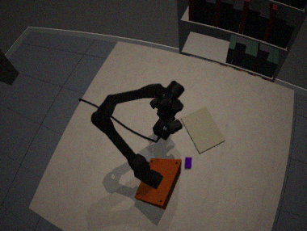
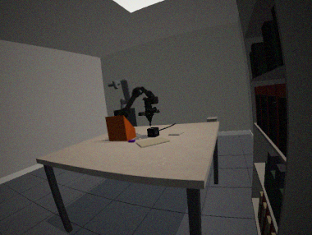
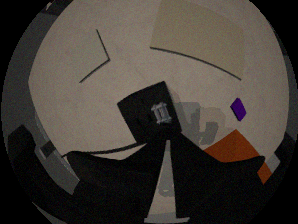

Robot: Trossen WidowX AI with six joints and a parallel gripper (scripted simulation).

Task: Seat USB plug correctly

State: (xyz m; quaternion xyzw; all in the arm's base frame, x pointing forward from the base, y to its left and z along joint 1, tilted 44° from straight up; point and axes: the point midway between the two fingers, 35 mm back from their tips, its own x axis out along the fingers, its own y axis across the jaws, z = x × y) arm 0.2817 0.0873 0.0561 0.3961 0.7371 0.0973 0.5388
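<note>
The black power cube (image 2: pixel 153 131) (image 3: pixel 131 112) stands on the table, turned at an angle in the wrist view. A silver-rimmed socket (image 3: pixel 161 113) shows on its top, with no plug visible inside the rim. My gripper (image 2: pixel 150 122) (image 3: pixel 168 133) points down with its fingertips close above the cube, beside the socket in the wrist view. It is shut on the USB plug, whose dark body is mostly hidden by the fingertips. Which way round the plug is, I cannot tell. In the top view the arm and dimness hide the fingertips.
An orange block (image 1: pixel 166 175) (image 2: pixel 117 130) (image 3: pixel 235 146) and a purple piece (image 1: pixel 188 162) (image 2: pixel 131 140) (image 3: pixel 238 109) are near the cube. A pale book (image 1: pixel 203 131) (image 2: pixel 153 142) (image 3: pixel 200 32) lies beyond. A black cable (image 1: pixel 132 131) (image 3: pixel 107 151) runs across the table (image 1: pixel 250 133) to the cube area.
</note>
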